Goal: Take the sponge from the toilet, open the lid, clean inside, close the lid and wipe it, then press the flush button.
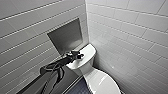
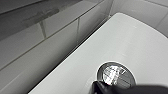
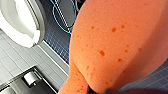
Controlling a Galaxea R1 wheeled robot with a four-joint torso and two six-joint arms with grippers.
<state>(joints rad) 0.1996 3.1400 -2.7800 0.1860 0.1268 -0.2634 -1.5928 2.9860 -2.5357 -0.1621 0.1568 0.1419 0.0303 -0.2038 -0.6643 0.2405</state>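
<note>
My left gripper [image 1: 78, 55] hovers over the toilet [image 1: 90, 51] cistern, near the chrome flush button [image 2: 116, 75]; it is shut. The lid [image 1: 101, 81] lies closed, so I judge flushing is in hand: a straight downward press. My right gripper [image 3: 100, 90] clamps the orange, pitted sponge [image 3: 112, 42].

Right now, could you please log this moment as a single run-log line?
left gripper: at flush button on cistern, contact unclear | right gripper: holds sponge | lid: closed
</note>
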